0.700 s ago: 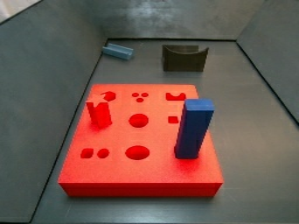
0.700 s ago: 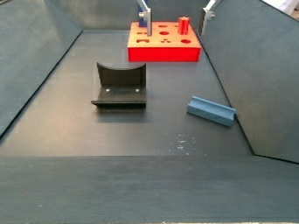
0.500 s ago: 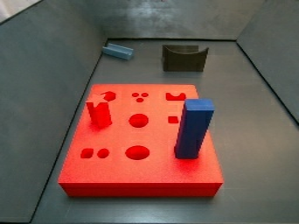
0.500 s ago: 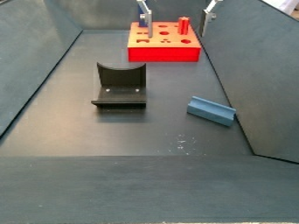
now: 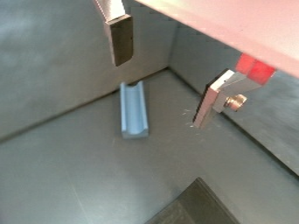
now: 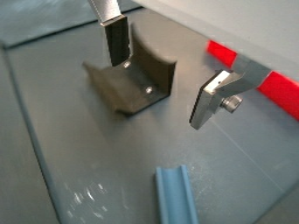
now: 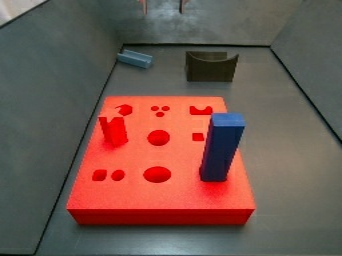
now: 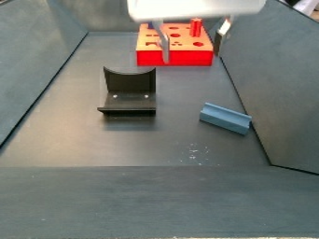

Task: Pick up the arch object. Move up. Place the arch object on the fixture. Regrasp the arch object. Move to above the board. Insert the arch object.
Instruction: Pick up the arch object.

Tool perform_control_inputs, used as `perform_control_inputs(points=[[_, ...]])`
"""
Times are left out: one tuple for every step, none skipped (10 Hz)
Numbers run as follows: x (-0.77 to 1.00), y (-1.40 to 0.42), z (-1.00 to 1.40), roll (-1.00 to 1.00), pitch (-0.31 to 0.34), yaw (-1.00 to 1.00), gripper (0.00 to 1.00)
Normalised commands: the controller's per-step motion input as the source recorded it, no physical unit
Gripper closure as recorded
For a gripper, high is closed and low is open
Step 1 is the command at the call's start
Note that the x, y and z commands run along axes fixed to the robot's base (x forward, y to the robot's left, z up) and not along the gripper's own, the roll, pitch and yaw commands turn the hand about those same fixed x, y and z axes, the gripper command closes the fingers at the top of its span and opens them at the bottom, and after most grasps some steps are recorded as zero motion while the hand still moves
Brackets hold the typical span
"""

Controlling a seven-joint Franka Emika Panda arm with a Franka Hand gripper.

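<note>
Arch object (image 8: 226,118) beside wall edge; tool (image 5: 163,74) high above, spread, empty.

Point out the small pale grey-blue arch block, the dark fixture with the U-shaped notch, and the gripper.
Small pale grey-blue arch block (image 8: 226,118), side view, top face.
Dark U-notched fixture (image 8: 129,92), side view, curved notch.
Gripper (image 5: 163,76), wrist view, midway between its open fingertips, above the floor.

One pale grey-blue elongated arch object (image 8: 226,118) lies on the floor, one dark notched fixture (image 8: 127,91) beside it. One bright-red square board (image 7: 163,156) carries one tall blue pillar (image 7: 221,147) and one red peg (image 7: 114,129). One open-jawed end effector (image 5: 163,77) hangs above the arch object.
</note>
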Motion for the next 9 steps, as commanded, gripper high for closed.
perform_control_inputs(points=[[-0.13,0.0,-0.77,0.0,-0.083,1.0,0.0],[-0.15,0.0,-0.78,0.02,-0.097,1.0,0.0],[-0.17,0.0,-0.79,0.02,-0.114,1.0,0.0],[-0.18,0.0,-0.79,0.04,-0.114,1.0,0.0],[-0.12,0.01,-0.73,0.17,-0.079,0.97,0.0],[-0.17,0.05,-0.74,0.25,-0.083,0.85,0.0],[-0.31,0.11,-0.77,0.23,-0.099,0.74,0.0],[-0.32,0.25,-0.59,0.12,0.0,0.58,0.0],[-0.3,0.17,-0.45,0.13,0.0,0.23,0.0]])
